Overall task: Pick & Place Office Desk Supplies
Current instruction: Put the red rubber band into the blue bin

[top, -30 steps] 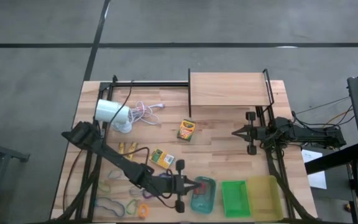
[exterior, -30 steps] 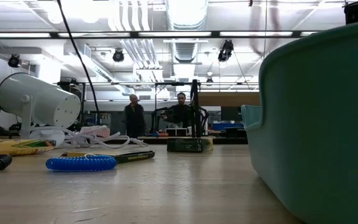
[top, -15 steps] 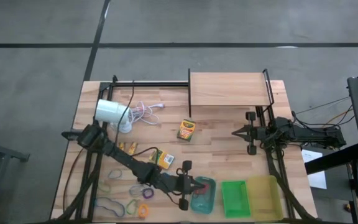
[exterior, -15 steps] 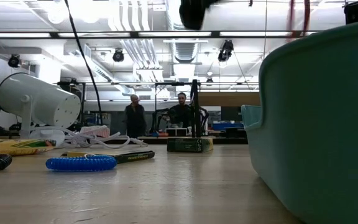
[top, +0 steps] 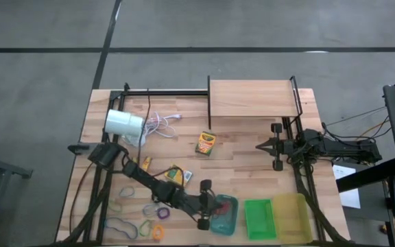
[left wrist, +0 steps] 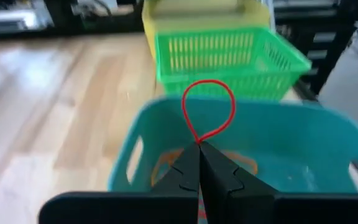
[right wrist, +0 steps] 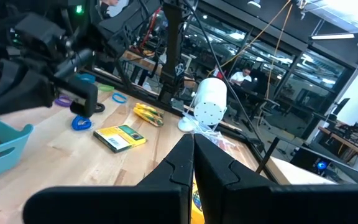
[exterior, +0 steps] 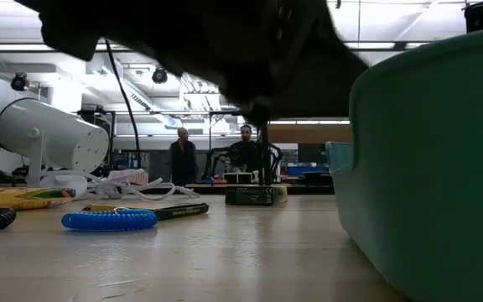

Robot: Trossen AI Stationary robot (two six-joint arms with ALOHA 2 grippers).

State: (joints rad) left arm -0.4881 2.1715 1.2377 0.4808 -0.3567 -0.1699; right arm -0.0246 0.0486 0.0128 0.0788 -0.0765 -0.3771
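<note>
Red loop [left wrist: 208, 112]: thin, pinched at its lower end between the closed fingers of the left claw [left wrist: 199, 147]; it hangs above the open teal tray [left wrist: 291, 134], apart from the tray floor.
Left claw: fully closed on the red loop, over the near edge of the teal tray at the front of the table [top: 245, 165]; in the high view its arm reaches across from the left side.
Teal tray contents: an orange loop [left wrist: 166, 163] lies on the floor; whether more lies there I cannot tell.
Trays: three in a row at the front edge, teal, then the green tray [top: 259, 218], then the yellow tray [top: 292, 216], each just beside the next.
Crayon boxes: two; one crayon box [top: 206, 143] near the table's middle, a second crayon box [top: 177, 174] near the left arm.
Loose loops: several lie at the front left corner, among them a purple loop [top: 161, 213] and an orange-yellow loop [top: 158, 232]; the exact count cannot be told.
Blue coiled loop [exterior: 109, 220]: lies flat on the table in the low view.
Right claw [right wrist: 192, 142]: fingers closed together, holding nothing, at the right side of the table beside the wooden shelf [top: 252, 97].
Lamp [top: 124, 123]: one, white, at the back left, its white cord [top: 160, 124] tangled just beside it.
</note>
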